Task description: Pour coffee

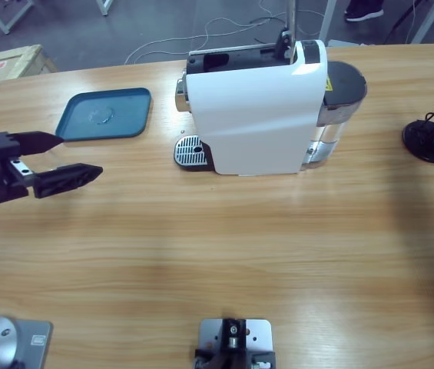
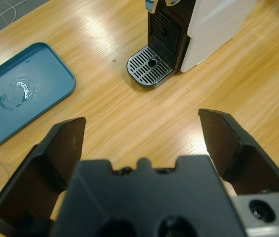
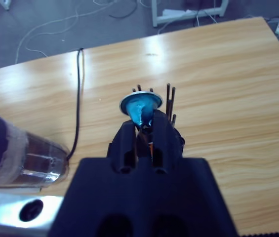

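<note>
1. High view. The left gripper (image 1: 78, 155) comes in from the left edge of the wooden table (image 1: 217, 254) and lies almost level, pointing to the right. Its two black jaws are spread wide with only bare wood between them. One jaw tip is just beside the near corner of the blue tray (image 1: 124, 108). The white coffee machine (image 1: 255, 115) stands well apart to the right, with its drip grate (image 1: 190, 151) on the side facing the gripper. At the right edge there is a dark round thing (image 1: 430, 142) with thin rods and a blue bit. I cannot tell if this belongs to the right arm.

2. Left wrist view. The camera looks down along the open jaws toward the drip grate, which is far ahead of the tips. The tray is to the left and a clear, glassy mark (image 2: 15, 94) lies on its floor. The coffee itself I cannot make out here, not on the grate and not between the jaws.

3. Right wrist view. The right gripper (image 3: 141, 129) points over the table toward its far edge. Its jaws are pressed close together and pinch a blue capsule (image 3: 140, 104) with a pale rim. The machine's clear water tank (image 3: 25, 153) is at the left, just beside the gripper body, and a black cable (image 3: 78, 98) runs to it. No coffee can be told here either.
</note>
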Controlling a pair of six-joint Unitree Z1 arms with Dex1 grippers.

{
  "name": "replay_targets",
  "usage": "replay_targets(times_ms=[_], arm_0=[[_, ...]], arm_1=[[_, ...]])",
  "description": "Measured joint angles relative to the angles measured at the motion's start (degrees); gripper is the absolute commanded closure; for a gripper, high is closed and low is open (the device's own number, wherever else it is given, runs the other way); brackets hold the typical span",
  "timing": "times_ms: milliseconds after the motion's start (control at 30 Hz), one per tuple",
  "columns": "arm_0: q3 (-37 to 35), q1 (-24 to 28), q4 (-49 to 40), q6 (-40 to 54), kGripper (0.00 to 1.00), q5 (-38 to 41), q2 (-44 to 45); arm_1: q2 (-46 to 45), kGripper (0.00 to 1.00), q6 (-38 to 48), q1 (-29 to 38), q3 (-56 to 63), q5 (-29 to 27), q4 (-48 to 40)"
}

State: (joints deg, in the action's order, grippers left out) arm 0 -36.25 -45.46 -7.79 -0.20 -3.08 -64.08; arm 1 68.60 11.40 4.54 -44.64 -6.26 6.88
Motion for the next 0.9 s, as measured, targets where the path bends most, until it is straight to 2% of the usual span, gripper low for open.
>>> replay_targets(times_ms=[100,167,267,367,467,633,900], arm_0=[[0.0,0.0,0.1,0.0,0.018,0.0,0.3],[0.0,0.0,0.1,0.0,0.018,-0.1,0.5],[-0.1,-0.1,0.1,0.2,0.018,-0.1,0.7],[-0.6,-0.2,0.1,1.8,0.018,-0.1,1.1],[-1.0,-0.2,0.1,2.4,0.018,-0.1,1.9],[-1.0,-0.2,0.1,2.4,0.018,-0.2,2.7],[-1.0,-0.2,0.1,2.4,0.018,-0.3,2.8]], arm_1=[[-1.9,1.000,-1.1,2.0,-2.8,0.0,1.8],[-2.4,1.000,-3.7,5.9,-5.3,1.2,3.2],[-1.6,1.000,-11.6,18.0,-9.8,6.7,7.7],[2.2,1.000,-20.2,29.7,-13.7,9.1,11.3],[8.1,1.000,-28.1,37.6,-20.5,11.2,15.4],[19.0,1.000,-36.3,41.9,-33.6,13.5,20.6],[30.8,1.000,-37.5,42.0,-42.4,13.9,20.5]])
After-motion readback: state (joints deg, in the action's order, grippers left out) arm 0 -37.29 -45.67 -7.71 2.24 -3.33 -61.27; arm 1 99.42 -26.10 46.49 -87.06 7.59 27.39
